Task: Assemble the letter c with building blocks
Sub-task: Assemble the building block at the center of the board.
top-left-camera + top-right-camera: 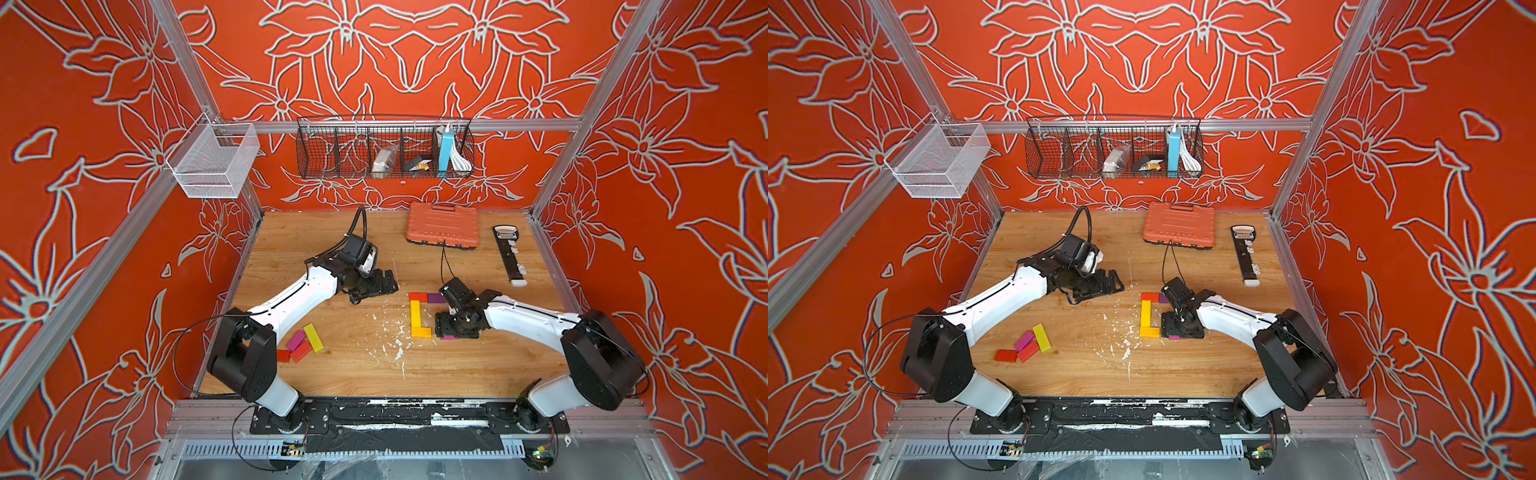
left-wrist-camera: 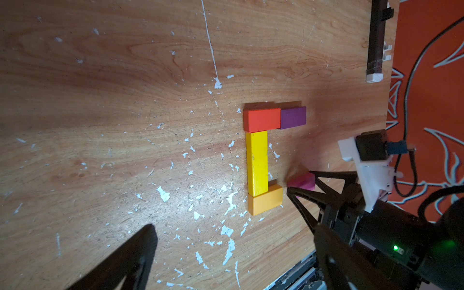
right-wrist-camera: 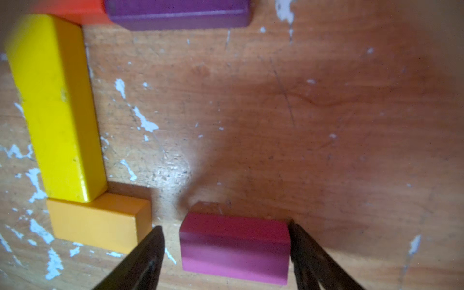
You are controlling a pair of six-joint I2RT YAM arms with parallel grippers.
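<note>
R arm is stretched low over the bench [image 1: 357,374], wrist bent down, right gripper [image 3: 224,226] pointed at the wood by the open side of the C. Its jaws are spread round the pink block [image 3: 233,246]: one finger sits at the block's end and a clear gap is seen at the other, so no pinch.

L arm is reached fwd to mid-bench. The left gripper [image 1: 376,286] is held over bare wood, jaws wide, nothing between them.

Writing: a white label is seen on the far end of the black bar tool [image 1: 509,257], txt too small to be read.

Blocks are flat, plain-coloured, matte.
- **Top stroke:** red block [image 1: 418,296] + purple block [image 1: 435,297].
- **Spine:** yellow bar [image 1: 415,313].
- **Bottom:** orange block [image 1: 421,332]. The pink block is laid flat in line w/ it, just beside, not touching.
- **Spares:** grouped by the L arm are the magenta block [image 1: 296,340], second yellow bar [image 1: 313,338] and two red blocks [image 1: 301,351].
</note>
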